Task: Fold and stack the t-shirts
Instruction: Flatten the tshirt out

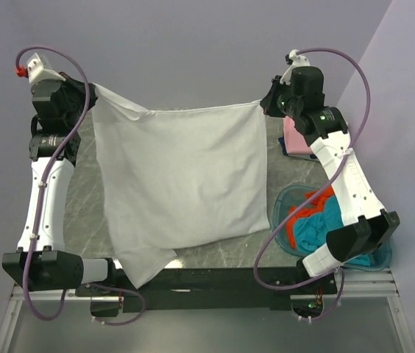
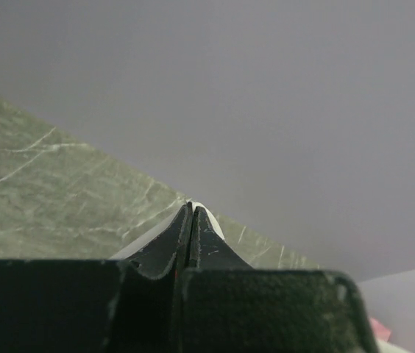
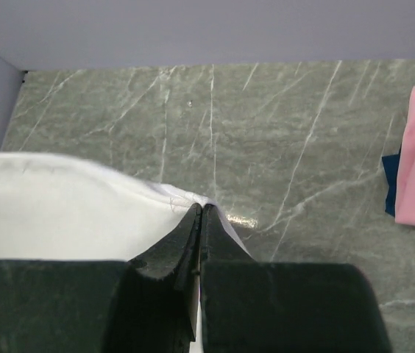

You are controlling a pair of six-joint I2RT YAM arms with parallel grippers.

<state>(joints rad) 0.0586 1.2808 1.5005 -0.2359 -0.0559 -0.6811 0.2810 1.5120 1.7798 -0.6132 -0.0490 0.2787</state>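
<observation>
I am holding the white t-shirt (image 1: 185, 176) spread above the tabletop (image 1: 86, 213), the left end effector (image 1: 88, 88) clamping one upper corner and the right end effector (image 1: 265, 104) pinching the other, both shut tight on the cloth. The pink t-shirt (image 1: 293, 136) is lying at the far right, while the teal t-shirt (image 1: 316, 234) and orange-red t-shirt (image 1: 298, 220) are sitting bunched in the blue basket (image 1: 275, 209)

The grey-green marbled tabletop (image 1: 82, 209) carries, at its far right, a folded pink t-shirt (image 1: 293, 134) lying on a dark blue cloth (image 1: 301, 153), and nearer on the right a round translucent blue basket (image 1: 277, 217) holding a crumpled teal t-shirt (image 1: 315, 235) and an orange-red t-shirt (image 1: 294, 224).
</observation>
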